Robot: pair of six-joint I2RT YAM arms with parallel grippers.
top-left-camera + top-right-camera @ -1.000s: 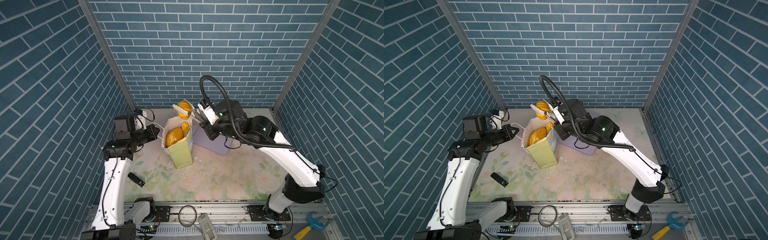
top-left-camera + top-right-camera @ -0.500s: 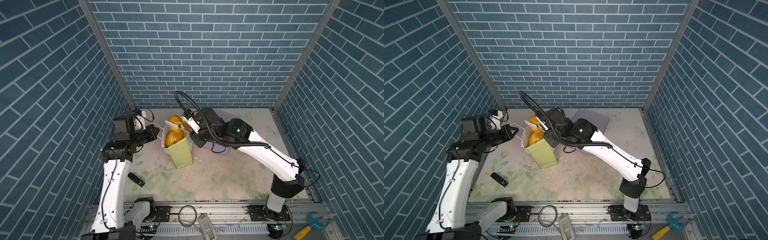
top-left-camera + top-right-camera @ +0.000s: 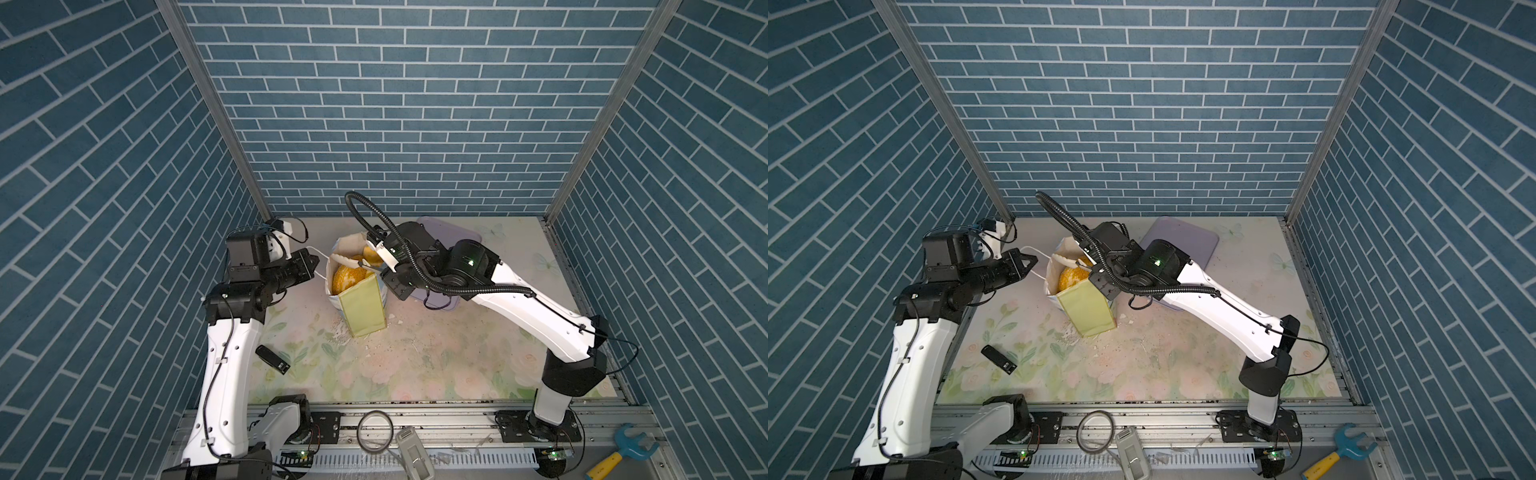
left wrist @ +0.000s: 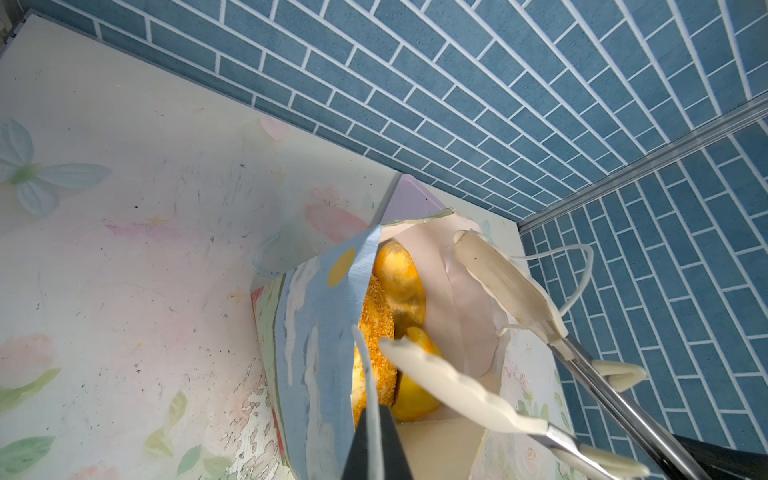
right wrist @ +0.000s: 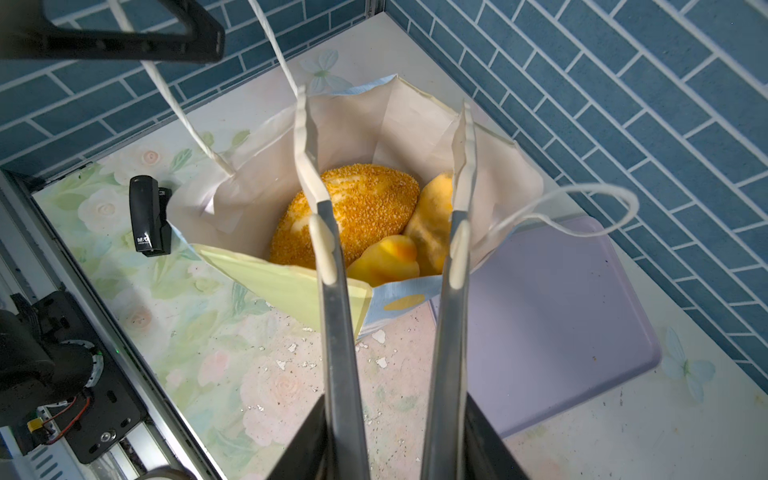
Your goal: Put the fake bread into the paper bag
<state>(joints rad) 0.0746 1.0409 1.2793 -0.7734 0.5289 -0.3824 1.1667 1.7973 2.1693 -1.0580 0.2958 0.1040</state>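
Top views. Pinches the cord handle (image 3: 320, 252) of the paper bag (image 3: 360, 303) in the left gripper (image 3: 313, 264), jaws closed on the cord. Reaches the right gripper (image 3: 365, 259) over the bag's open mouth, opposite the left gripper. Shows the fake bread (image 3: 347, 276) inside the upright bag, directly beneath the right gripper's tips. Shows a lavender tray (image 3: 461, 235) on the table (image 3: 415, 365) behind the right gripper, and a small black object (image 3: 272, 358) well apart from both grippers.

Left wrist view. Looks past the left gripper (image 4: 376, 449), cord running into its closed black tip. Finds a seeded loaf (image 4: 376, 328) and smooth rolls (image 4: 401, 278) in the bag just ahead. Catches the right gripper's white fingertips (image 4: 498, 286) spread apart above the bread.

Right wrist view. Frames the right gripper (image 5: 383, 99) with fingers parted and nothing between them. Puts the seeded loaf (image 5: 365, 195) beneath the fingers, rolls (image 5: 390, 253) beside it. Catches the left gripper (image 5: 199, 41) beyond the bag's far rim, cord stretched straight from it. Shows the second handle (image 5: 582, 193) slack beside the fingers, above the tray (image 5: 561, 311).
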